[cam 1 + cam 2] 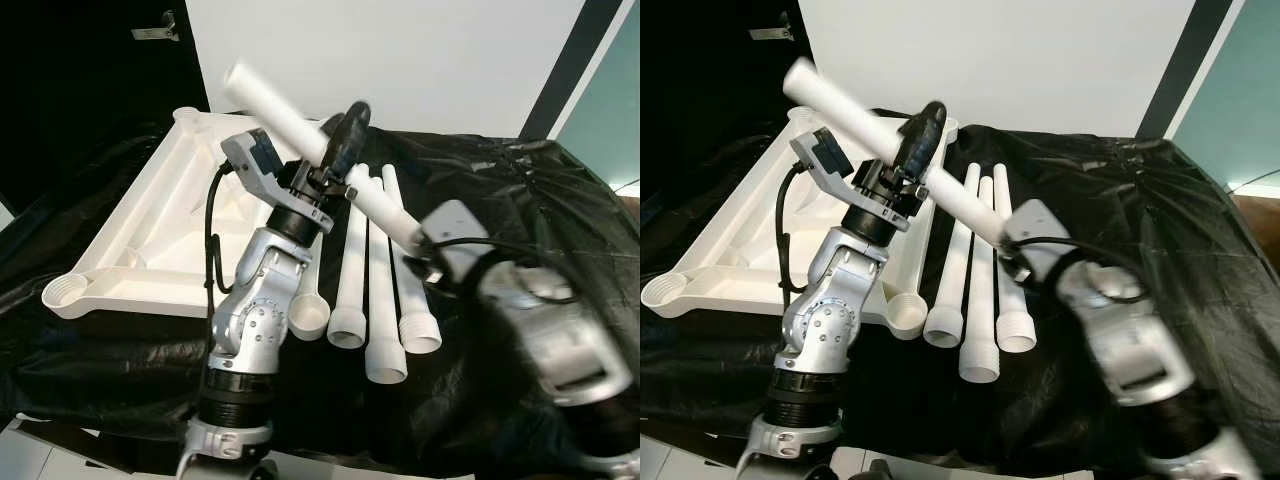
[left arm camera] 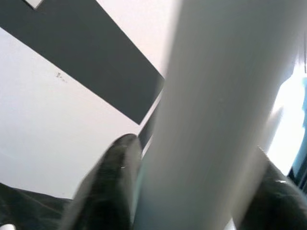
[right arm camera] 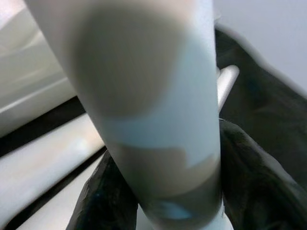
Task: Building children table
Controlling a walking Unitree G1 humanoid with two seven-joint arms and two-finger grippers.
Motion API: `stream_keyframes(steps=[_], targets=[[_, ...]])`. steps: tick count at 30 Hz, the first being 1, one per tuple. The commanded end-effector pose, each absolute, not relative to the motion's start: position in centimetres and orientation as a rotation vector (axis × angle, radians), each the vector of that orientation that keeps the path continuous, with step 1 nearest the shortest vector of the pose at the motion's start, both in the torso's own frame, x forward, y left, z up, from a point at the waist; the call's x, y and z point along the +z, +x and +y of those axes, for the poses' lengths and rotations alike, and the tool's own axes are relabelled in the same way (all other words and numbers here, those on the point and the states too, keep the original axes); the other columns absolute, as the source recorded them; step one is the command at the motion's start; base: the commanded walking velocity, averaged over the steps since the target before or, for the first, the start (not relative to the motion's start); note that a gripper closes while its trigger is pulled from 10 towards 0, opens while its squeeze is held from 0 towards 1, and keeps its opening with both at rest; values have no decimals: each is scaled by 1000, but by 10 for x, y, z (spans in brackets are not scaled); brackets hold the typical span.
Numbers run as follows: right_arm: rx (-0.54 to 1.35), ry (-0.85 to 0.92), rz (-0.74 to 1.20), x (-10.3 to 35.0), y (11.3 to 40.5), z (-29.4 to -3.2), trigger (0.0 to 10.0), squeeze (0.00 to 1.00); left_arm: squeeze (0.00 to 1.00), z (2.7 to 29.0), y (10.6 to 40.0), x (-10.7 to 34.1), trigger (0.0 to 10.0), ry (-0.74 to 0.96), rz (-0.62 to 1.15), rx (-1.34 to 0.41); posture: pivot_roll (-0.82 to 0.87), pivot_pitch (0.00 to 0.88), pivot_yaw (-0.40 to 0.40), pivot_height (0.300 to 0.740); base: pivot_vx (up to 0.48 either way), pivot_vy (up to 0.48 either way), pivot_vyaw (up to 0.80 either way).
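Right end effector (image 1: 425, 243), left end effector (image 1: 335, 160), gripping leg (image 1: 300, 130)

Smooth matt white plastic table leg (image 1: 300, 130) and tabletop (image 1: 150, 240); crinkled, faintly glossy black cloth (image 1: 520, 200).

The left arm rises from six o'clock, its tool (image 1: 340, 150) clamped around a white leg (image 1: 300, 130) at mid-length. The right arm reaches in from four o'clock, blurred, its tool (image 1: 425, 245) closed on the same leg's lower end
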State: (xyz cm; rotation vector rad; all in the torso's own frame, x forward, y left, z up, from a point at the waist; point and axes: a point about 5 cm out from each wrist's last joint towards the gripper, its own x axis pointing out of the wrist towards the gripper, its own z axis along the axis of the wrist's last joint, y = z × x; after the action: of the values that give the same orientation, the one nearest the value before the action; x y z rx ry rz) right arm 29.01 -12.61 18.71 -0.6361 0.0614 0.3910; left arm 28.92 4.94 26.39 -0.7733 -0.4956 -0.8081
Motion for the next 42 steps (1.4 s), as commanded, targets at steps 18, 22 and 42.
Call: stream_keyframes(steps=[18,22,42], targets=[[190,-683,-68,177,304,-106,0,0,0,42,282,269,0,-740,-532,-900,189,0,-27,740,0,0,0],[181,-670,-88,179,305,-104,10000,0,0,41,281,270,0,-741,-539,-910,186,0,-29,740,0,0,0],[440,-512,14,209,297,-114,10000,0,0,39,277,269,0,-735,-553,-945,180,0,-32,740,0,0,0]])
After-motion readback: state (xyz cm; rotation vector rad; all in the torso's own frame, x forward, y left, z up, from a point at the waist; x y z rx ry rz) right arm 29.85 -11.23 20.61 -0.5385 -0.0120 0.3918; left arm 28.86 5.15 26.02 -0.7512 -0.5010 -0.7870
